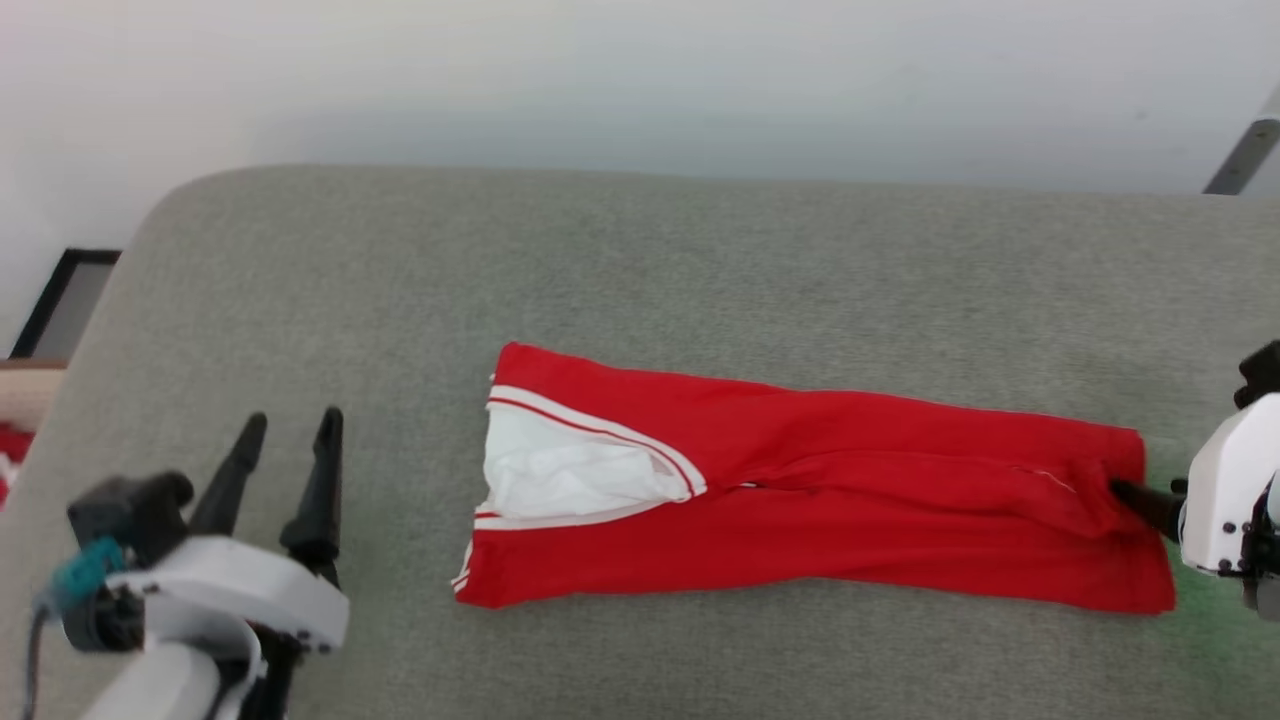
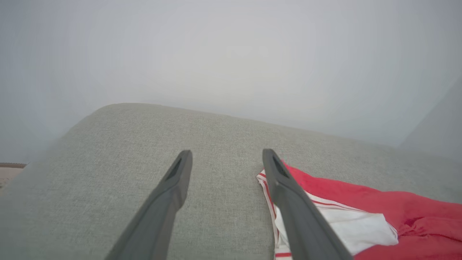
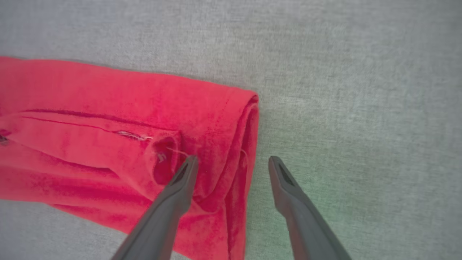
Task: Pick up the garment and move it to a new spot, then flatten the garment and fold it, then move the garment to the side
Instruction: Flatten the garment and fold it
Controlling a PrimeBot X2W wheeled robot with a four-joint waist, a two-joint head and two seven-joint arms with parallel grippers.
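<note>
- The garment [image 1: 820, 500] lies flat on the grey worktop [image 1: 300, 300], folded into a long band that runs left to right across the head view
- Its two long sides are turned in and meet along a crease near the middle of the band
- At the band's left end a white patch [image 1: 560, 470] shows, edged by red-and-white stripes; the rest is red
- The left end effector [image 1: 293, 418] hovers over bare worktop, left of the garment and apart from it, with its fingers spread and nothing between them
- In the left wrist view the left end effector [image 2: 226, 152] points along the worktop [image 2: 126, 144], and the garment's [image 2: 415, 213] striped end shows past the finger on that view's right
- The right end effector [image 1: 1140, 498] is at the garment's right end, where one dark finger meets the red cloth
- In the right wrist view the right end effector [image 3: 232, 159] has its fingers spread astride the garment's [image 3: 108, 108] end edge, with one finger over the folded cloth and the other over bare worktop [image 3: 361, 72]
- The cloth is not clamped; whether that finger presses on it I cannot tell
- A dark frame [image 1: 60, 300] stands past the worktop's left corner, and a grey bar [image 1: 1245, 155] slants in at the upper right
</note>
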